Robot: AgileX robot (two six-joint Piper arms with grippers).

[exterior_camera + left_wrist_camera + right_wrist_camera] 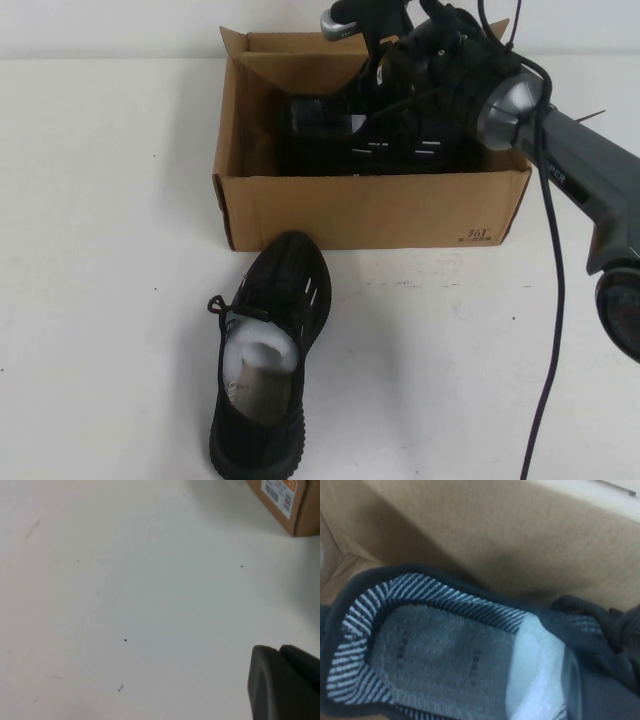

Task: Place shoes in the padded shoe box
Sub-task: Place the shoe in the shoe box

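Nearest to us lies the second sneaker (pixel 268 365), sole down on the white table (pixel 100 250), heel toward us and toe almost touching the front wall of the padded shoe box (pixel 370 208); we judge it simply awaits its turn, paper stuffing still filling the opening. To its left the table is bare and wide, and that is all the left gripper (pixel 285 682) looks at in its wrist view, parked low over the surface with a labelled corner of the box far off; its jaws are closed. Moving right, the box stands with flaps up, and the first sneaker (pixel 350 140) sits inside along its length. The right gripper (pixel 395 75) reaches down into the box over that shoe; its wrist view fills with the striped collar and insole (pixel 435 650), the cardboard wall close behind. We cannot tell whether its jaws, drawn together, grip the shoe. Room inside looks tight beside the back wall.
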